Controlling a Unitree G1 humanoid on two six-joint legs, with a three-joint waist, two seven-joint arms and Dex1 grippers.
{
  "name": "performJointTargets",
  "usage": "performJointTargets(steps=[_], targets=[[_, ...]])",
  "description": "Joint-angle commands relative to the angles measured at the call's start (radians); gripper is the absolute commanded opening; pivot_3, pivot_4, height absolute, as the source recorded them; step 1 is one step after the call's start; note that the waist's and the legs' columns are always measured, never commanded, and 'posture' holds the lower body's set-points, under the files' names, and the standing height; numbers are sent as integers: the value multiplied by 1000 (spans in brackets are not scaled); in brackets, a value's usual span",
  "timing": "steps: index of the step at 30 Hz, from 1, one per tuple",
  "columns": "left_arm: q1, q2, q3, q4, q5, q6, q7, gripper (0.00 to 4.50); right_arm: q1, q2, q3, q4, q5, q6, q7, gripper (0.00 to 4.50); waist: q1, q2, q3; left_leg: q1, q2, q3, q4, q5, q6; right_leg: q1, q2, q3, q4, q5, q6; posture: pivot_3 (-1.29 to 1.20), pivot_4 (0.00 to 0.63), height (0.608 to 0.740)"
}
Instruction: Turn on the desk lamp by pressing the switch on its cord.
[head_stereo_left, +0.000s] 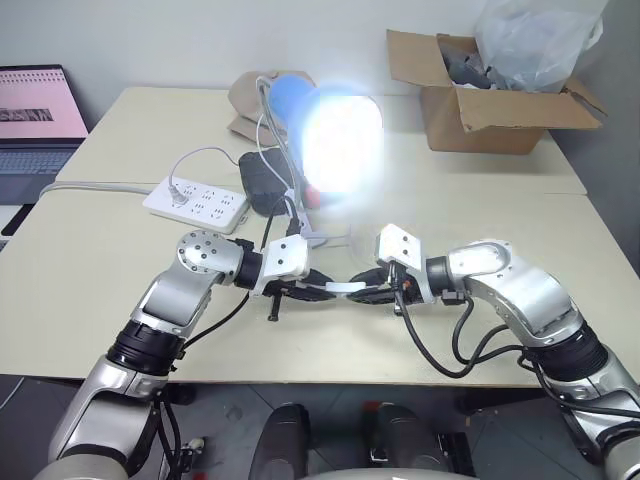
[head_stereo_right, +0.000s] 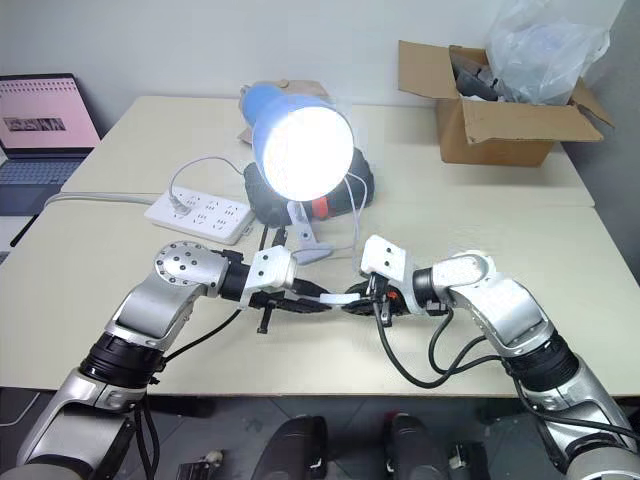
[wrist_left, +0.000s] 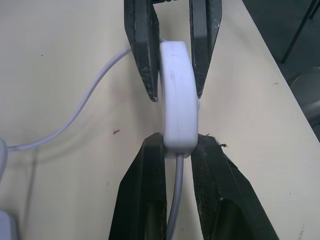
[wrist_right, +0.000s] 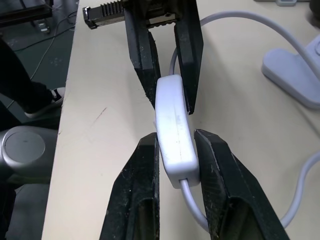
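The desk lamp (head_stereo_left: 290, 98) stands mid-table on its white clip base (wrist_right: 292, 75), and its bulb (head_stereo_right: 302, 150) glows brightly. The white oblong switch (wrist_left: 177, 100) hangs just above the table between both grippers. My left gripper (wrist_left: 177, 142) is shut on one end of the switch. From the opposite side, my right gripper (wrist_right: 175, 137) is closing on the other end. In the head views the two grippers meet at the switch (head_stereo_left: 340, 288) near the table's front edge. The thin white cord (wrist_left: 85, 100) runs off both ends of the switch across the tabletop.
A white power strip (head_stereo_left: 197, 203) lies left of the lamp, and a black object (head_stereo_left: 262, 185) sits behind it. An open cardboard box (head_stereo_left: 500, 100) holding a plastic bag stands at the back right. A laptop (head_stereo_left: 35, 120) sits off the table's left side.
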Motion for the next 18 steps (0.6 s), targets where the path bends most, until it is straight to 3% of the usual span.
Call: performJointTargets(steps=[1, 9, 11, 18], targets=[[-12, 1, 24, -17, -1, -13, 20, 390, -3, -16, -5, -11, -5, -17, 19, 632, 0, 0, 0, 0, 0, 0, 0, 0, 0, 0, 0, 0, 0, 0, 0, 0, 150, 740], [-10, 4, 24, -20, -3, -14, 22, 390, -8, -16, 2, 1, -19, -48, 43, 544, 0, 0, 0, 0, 0, 0, 0, 0, 0, 0, 0, 0, 0, 0, 0, 0, 150, 740], [-9, 4, 24, -22, -4, -13, 23, 390, -8, -4, -7, 9, -18, -48, 33, 1241, 0, 0, 0, 0, 0, 0, 0, 0, 0, 0, 0, 0, 0, 0, 0, 0, 150, 740], [-7, 6, 19, -26, -5, -13, 29, 390, -10, 14, -31, -1, 13, -35, 39, 2518, 0, 0, 0, 0, 0, 0, 0, 0, 0, 0, 0, 0, 0, 0, 0, 0, 150, 740]])
